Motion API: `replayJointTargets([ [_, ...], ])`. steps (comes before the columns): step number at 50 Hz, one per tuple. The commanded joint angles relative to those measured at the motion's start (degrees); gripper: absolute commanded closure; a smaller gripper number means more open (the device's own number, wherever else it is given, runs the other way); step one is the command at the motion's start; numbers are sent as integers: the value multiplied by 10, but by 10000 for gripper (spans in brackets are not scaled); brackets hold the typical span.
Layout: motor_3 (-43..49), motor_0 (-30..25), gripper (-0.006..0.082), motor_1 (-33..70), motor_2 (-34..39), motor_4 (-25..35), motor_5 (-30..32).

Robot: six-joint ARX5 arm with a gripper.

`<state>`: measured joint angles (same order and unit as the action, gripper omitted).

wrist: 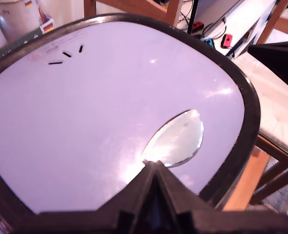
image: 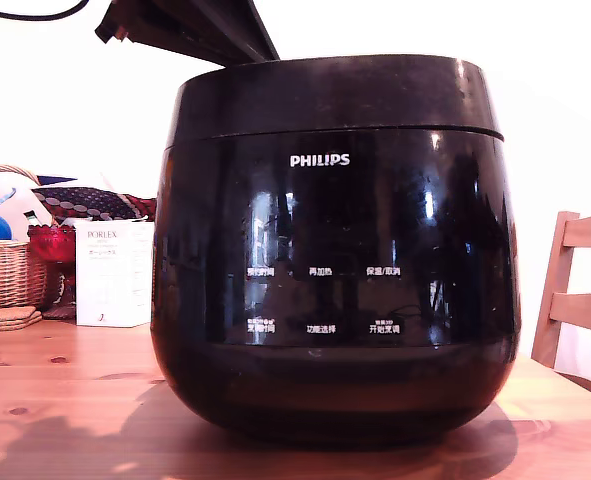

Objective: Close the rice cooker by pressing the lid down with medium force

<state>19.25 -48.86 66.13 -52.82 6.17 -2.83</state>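
The glossy black rounded rice cooker (image: 335, 250) stands on the wooden desk (image: 65, 400), its flat pale-topped lid (wrist: 100, 122) down. The black claw (wrist: 154, 168), pressed together, touches it; it should push straight down, steadily.

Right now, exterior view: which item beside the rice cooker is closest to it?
The white PORLEX box: it borders the rice cooker outline; the red dish and wicker basket sit farther left in that view.

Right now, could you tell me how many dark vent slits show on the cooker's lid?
3: short dark slits in a curved row near one corner of the lid, seen from the wrist view. Others may be hidden behind the gripper.
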Motion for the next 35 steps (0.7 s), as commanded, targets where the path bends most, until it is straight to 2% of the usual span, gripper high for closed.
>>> replayJointTargets([
  [1, 4, 7, 789, 1, 36, -10, -2],
  [17, -75, 57, 789, -49, 36, -62, 4],
  [35, -107, 159, 789, -96, 30, -80, 50],
])
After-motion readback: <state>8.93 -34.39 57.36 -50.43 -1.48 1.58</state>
